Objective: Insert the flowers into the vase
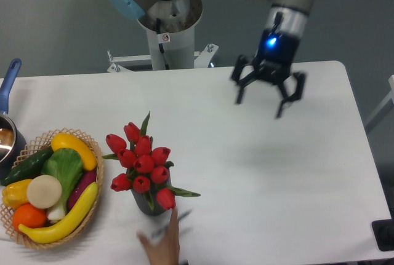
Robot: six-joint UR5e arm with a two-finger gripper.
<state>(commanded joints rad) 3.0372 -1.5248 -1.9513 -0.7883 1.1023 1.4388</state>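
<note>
My hand [269,90] hangs above the white counter [258,173] at its far right part, fingers pointing down and spread wide apart. Nothing sits between them and they touch nothing; the fingertips [239,99] float clear of the surface, with only bare counter beneath. A blue light glows on my wrist just above the hand.

The flowers [141,163] are well away from my hand, down toward the near edge and to the left in the camera's view. They are a tight bunch of red tulips with a few green leaves poking out, and they stand upright with their stems already down in the vase [148,204]. The vase is dark grey and mostly hidden beneath the blooms, which spread wider than it does; only its lower body shows.

A person's hand [161,246] reaches in from the near edge, blurred, right beside the vase's base; I cannot tell whether it touches the vase.

Farther left still, far from my hand, a woven basket [93,151] holds produce: a banana, a cucumber, an orange and other pieces. A pot with a blue handle [8,83] shows at the left edge
</note>
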